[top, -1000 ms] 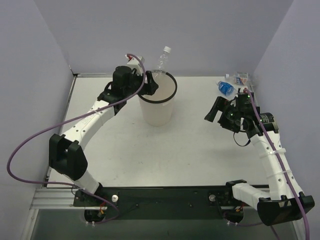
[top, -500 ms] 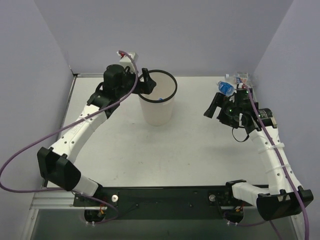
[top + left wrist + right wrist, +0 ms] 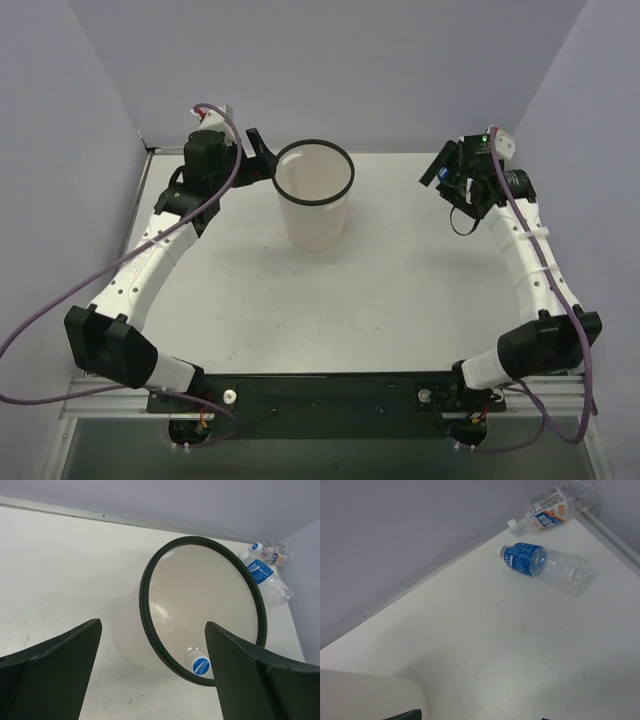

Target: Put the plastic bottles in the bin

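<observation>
The bin [image 3: 315, 222], white with a black rim, stands at the far middle of the table. In the left wrist view the plain clear bottle [image 3: 192, 656] lies inside the bin [image 3: 129, 636], its cap toward me. My left gripper [image 3: 262, 158] is open and empty, just left of the rim; its fingers [image 3: 50, 672] straddle the bin in its own view. The blue-labelled bottle [image 3: 545, 565] and the orange-and-white-labelled bottle [image 3: 550, 510] lie on their sides in the far right corner. My right gripper [image 3: 438, 166] hovers open and empty, short of them; the top view almost hides both bottles.
Lilac walls enclose the table at the back and on both sides. The two loose bottles lie close to the back wall and the right table rail [image 3: 612, 537]. The bin's side [image 3: 365, 697] shows at the lower left of the right wrist view.
My left gripper let the plain bottle drop into the bin and drew back to the left. My right arm swung up and toward the far right corner.
</observation>
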You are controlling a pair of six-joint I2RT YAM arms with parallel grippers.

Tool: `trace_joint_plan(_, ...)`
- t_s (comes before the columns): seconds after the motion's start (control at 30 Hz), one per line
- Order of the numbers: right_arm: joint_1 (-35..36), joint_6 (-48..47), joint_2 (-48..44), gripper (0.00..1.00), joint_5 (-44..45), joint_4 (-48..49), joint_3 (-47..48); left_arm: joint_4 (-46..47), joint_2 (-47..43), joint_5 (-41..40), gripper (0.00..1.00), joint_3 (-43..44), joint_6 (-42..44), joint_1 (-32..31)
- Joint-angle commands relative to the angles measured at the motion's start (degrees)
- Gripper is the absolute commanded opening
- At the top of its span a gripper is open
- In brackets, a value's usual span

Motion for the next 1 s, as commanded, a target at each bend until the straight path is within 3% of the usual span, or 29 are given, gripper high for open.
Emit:
trace_joint_plan(0.0, -1.39, 1.28, 7.89, 0.88, 9.48, 0.61, 6.95, -0.21, 6.3, 4.29, 0.95, 3.62, -2.93, 1.72)
trace_joint_plan(0.17, -4.46, -8.13, 19.23, 0.89, 10.65, 3.76, 13.12, -0.74, 12.56, 10.87, 0.95, 11.34, -1.44, 1.81)
trace_joint_plan(0.27, -7.19, -13.66, 25.91, 0.89, 9.94, 6.23, 16.09, -1.7, 14.94, 10.12, 0.95, 13.64, -0.11, 1.81)
trace_joint_plan(0.63, -10.8, -34.48, 47.52, 0.9, 13.01, 6.15, 37.89, -0.39, 9.58, 10.81, 0.95, 9.18, -2.57, 2.96)
trace_joint_plan(0.97, -15.54, -33.29, 55.28, 0.9, 2.22, 6.68, 41.69, -1.44, 9.05, 10.89, 0.95, 9.69, -1.52, 3.31)
